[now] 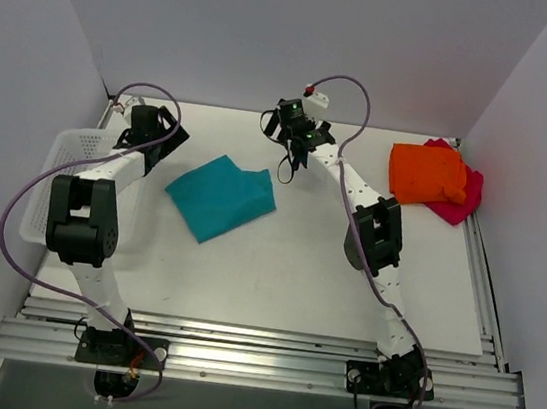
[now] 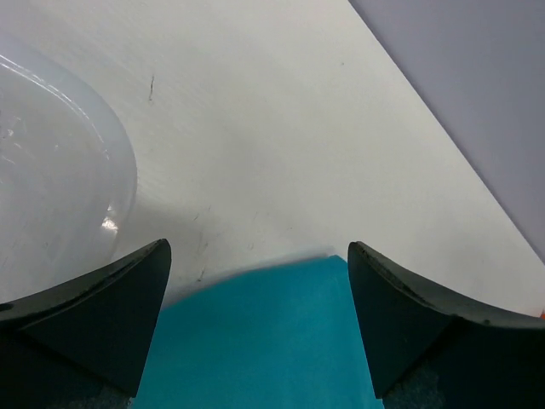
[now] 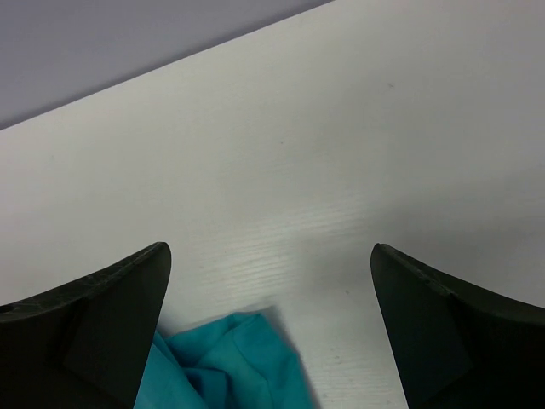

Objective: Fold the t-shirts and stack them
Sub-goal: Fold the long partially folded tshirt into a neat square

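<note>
At the near edge of the table, two aluminium rails run the full width and carry both arm bases. Beyond them lies a broad stretch of bare white tabletop between the two arms, the widest open room in view. Another rail borders the right edge, and grey walls close in the left, right and far sides.

Further in, left of centre, the teal-blue t-shirt lies folded into a rough, slightly rumpled rectangle set at a slant, flat on the table, with bare surface all round it. To its left, the white mesh basket sits along the table's left edge, partly behind the left arm.

The left gripper hangs just beyond the teal shirt's far-left edge, near the basket's far end. Its fingers stand wide apart with nothing between them. In its wrist view, the shirt's straight edge lies below, on the table, and the basket's pale rim curves in at the left. The right gripper hovers past the shirt's far-right corner, likewise spread wide and empty, with a crumpled corner of teal cloth showing low in its wrist view.

Farthest off, in the far right corner, the bright orange t-shirt lies folded on top of the magenta-pink t-shirt — the pink shows along the orange's right and near sides, close against the right wall and well apart from both grippers.
</note>
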Action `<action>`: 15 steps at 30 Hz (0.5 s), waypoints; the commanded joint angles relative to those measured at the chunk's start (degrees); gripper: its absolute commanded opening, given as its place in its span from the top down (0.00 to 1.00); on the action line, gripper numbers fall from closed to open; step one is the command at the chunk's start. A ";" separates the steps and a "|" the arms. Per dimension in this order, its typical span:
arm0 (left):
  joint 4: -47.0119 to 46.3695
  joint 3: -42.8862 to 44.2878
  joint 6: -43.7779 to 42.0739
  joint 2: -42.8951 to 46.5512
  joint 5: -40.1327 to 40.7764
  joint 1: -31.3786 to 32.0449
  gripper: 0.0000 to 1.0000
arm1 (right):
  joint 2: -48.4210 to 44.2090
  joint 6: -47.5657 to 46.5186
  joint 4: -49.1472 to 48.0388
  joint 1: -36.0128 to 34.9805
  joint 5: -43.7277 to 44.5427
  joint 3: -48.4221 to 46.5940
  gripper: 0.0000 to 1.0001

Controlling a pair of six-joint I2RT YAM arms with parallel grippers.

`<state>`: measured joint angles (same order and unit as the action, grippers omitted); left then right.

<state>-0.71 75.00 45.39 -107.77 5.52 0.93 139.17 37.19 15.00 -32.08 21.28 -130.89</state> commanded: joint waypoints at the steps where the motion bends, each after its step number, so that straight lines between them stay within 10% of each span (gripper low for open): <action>1: -2.18 1.21 -5.12 3.60 -4.11 -0.67 0.06 | -12.58 -1.07 -3.14 -2.47 4.37 8.15 0.00; 8: -7.54 -2.75 -4.70 8.80 -9.73 -2.07 0.06 | -26.23 -0.80 -19.37 -2.55 1.25 33.58 0.01; 15: -11.59 -8.64 -3.99 13.11 -11.67 -1.54 0.06 | -11.14 -6.34 -18.97 -2.38 -13.61 15.61 0.05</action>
<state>-7.57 68.42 41.78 -97.47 -3.64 -0.75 121.40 34.20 -2.42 -34.96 15.62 -107.61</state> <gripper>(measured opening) 0.940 0.949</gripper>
